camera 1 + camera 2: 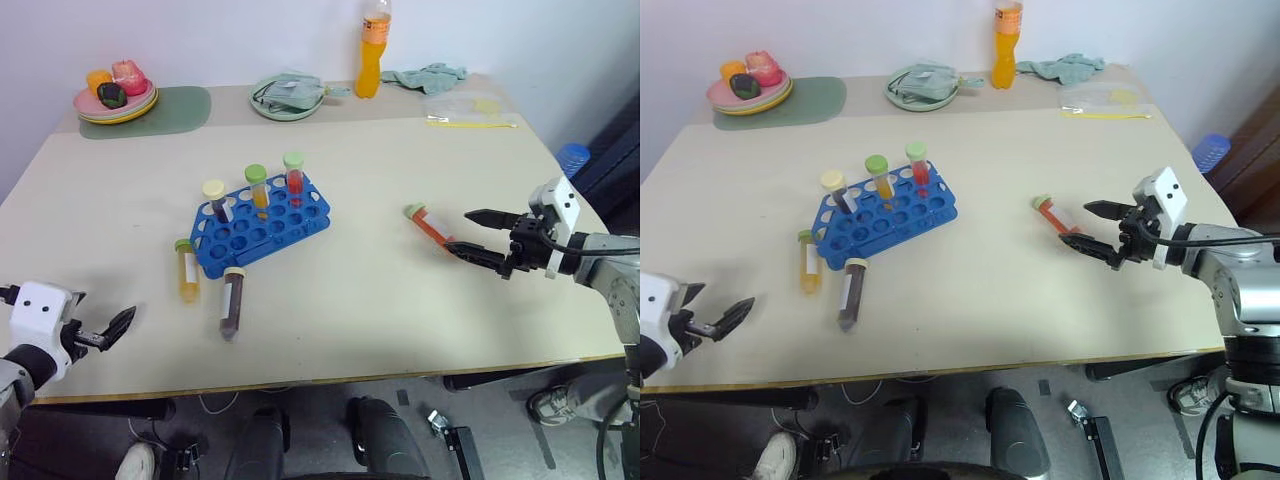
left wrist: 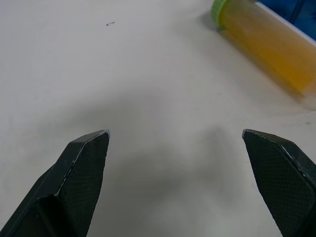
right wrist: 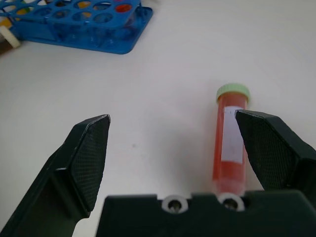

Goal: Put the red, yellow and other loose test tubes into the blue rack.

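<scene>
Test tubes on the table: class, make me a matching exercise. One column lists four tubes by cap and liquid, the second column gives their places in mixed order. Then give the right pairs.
Tubes
1. Red tube with pale green cap, lying down
2. Yellow tube lying down
3. Dark tube lying down
4. Red tube standing

Places
A. In the blue rack
B. On the table just beyond the open fingers of the right gripper
C. On the table beside the rack's left end
D. On the table in front of the rack

Pairs: 1-B, 2-C, 3-D, 4-A
</scene>
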`<state>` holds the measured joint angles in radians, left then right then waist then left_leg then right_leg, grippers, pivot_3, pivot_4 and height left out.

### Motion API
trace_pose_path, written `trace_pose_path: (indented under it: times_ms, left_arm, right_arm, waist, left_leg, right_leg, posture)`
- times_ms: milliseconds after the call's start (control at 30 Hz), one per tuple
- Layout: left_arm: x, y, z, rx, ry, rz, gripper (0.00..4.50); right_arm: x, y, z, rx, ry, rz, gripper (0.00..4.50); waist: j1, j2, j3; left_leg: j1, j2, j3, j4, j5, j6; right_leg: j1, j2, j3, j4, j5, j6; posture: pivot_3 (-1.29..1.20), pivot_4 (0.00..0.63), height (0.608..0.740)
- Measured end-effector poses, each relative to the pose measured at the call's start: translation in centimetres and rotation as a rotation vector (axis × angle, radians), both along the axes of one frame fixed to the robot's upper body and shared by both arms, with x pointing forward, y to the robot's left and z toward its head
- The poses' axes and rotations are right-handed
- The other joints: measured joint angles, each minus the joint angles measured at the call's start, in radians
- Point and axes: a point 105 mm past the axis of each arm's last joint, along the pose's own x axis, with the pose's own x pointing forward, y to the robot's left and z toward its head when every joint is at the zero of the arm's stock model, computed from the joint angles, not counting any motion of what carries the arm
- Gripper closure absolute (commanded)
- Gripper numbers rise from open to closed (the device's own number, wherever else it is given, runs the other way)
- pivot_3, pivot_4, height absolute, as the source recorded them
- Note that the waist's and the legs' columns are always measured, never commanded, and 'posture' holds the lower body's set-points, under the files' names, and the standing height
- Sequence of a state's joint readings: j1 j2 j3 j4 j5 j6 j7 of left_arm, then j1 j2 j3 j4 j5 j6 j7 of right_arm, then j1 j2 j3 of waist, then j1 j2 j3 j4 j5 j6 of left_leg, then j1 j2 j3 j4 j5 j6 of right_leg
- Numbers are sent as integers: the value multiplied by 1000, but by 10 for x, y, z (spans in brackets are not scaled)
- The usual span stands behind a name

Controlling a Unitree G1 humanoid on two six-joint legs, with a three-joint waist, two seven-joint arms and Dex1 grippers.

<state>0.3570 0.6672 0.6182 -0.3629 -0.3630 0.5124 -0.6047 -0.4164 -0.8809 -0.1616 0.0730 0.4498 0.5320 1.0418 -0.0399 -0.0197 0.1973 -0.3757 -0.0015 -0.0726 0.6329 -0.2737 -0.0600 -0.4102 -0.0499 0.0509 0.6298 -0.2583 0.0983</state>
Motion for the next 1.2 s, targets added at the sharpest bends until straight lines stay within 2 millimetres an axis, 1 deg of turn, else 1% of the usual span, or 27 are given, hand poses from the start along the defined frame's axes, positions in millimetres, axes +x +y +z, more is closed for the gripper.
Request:
trace_pose_path:
  times_ms: [33,100,233,300,433,533,633,667,700,767,800,867,933,1000,1133,1200]
  left_arm:
    - [0,0,0,0,0,0,50]
    - [-2,0,-1,-1,-1,8,50]
    - [-3,-5,1,-24,-22,5,50]
    - [-4,-8,3,-28,-31,-10,50]
    - [-2,-23,13,-44,-63,-86,50]
    - [7,-49,19,-72,-89,-187,50]
    - [15,-94,23,-110,-107,-363,50]
    - [16,-115,23,-132,-106,-439,50]
    - [17,-126,23,-143,-103,-482,50]
    - [21,-161,23,-179,-106,-606,50]
    - [21,-173,24,-196,-112,-647,50]
    - [23,-192,26,-230,-126,-707,50]
    - [22,-204,23,-245,-114,-744,50]
    - [20,-211,18,-243,-99,-767,50]
    - [16,-217,13,-244,-79,-788,50]
    - [11,-218,8,-250,-65,-789,50]
  right_arm:
    - [0,0,0,-1,-1,-1,0]
    - [7,-2,1,-14,-11,-15,0]
    - [17,-8,1,-40,-3,-57,0]
    - [24,-6,3,-54,-2,-69,0]
    - [41,3,8,-124,-4,-89,0]
    - [55,10,8,-151,68,-135,0]
    - [72,20,8,-145,165,-216,0]
    - [76,25,7,-166,198,-235,0]
    - [78,28,5,-190,216,-244,0]
    - [86,31,-2,-285,253,-289,0]
    - [89,32,-4,-321,264,-305,0]
    - [95,25,-8,-399,292,-351,0]
    - [98,17,-8,-450,310,-384,0]
    - [101,12,-10,-484,328,-397,0]
    - [104,9,-13,-511,367,-404,0]
    - [103,7,-15,-513,404,-400,0]
  waist:
    - [0,0,0]
    - [0,0,0]
    - [1,0,0]
    - [0,0,0]
    - [-3,0,0]
    - [-3,0,0]
    - [-2,0,0]
    - [-1,0,0]
    - [0,0,0]
    - [1,1,0]
    - [0,1,0]
    - [0,1,0]
    - [-2,1,0]
    - [-3,1,0]
    - [-6,1,-1]
    - [-5,2,-1]
  left_leg:
    - [0,0,0,0,0,0]
    - [0,0,0,0,0,0]
    - [0,0,0,0,0,0]
    - [0,0,0,0,0,0]
    - [0,0,0,0,0,0]
    - [0,0,0,1,0,0]
    - [0,-1,0,1,0,0]
    - [-1,-1,-1,0,0,0]
    - [-1,-1,-1,0,0,0]
    - [-2,-1,-1,0,0,0]
    - [-2,-2,-1,0,0,0]
    - [-4,-2,-1,0,0,0]
    - [-10,-2,-1,0,0,0]
    - [-16,-2,0,1,1,-1]
    - [-16,-2,1,1,1,-1]
    - [-16,-2,1,1,1,-1]
  right_leg:
    - [0,0,0,0,0,0]
    - [0,0,0,0,0,0]
    - [0,0,0,0,1,1]
    - [0,0,0,0,1,1]
    - [0,0,0,1,0,0]
    - [0,0,0,1,1,1]
    - [0,0,0,1,1,1]
    - [0,0,0,1,1,1]
    - [0,0,0,1,1,2]
    - [-2,0,0,1,2,2]
    - [-2,0,0,1,2,2]
    - [-4,-1,0,2,2,2]
    - [-10,-1,0,3,2,2]
    - [-18,-1,0,5,2,2]
    - [-19,0,1,6,2,2]
    - [-19,0,1,6,2,2]
  posture:
    - [0,150,740]
    - [0,150,740]
    - [0,150,740]
    - [0,150,740]
    - [0,150,740]
    - [0,150,740]
    - [0,150,740]
    - [0,150,740]
    - [0,150,740]
    - [0,150,740]
    - [0,150,740]
    - [0,150,740]
    - [0,150,740]
    - [0,150,740]
    - [0,150,740]
    - [0,150,740]
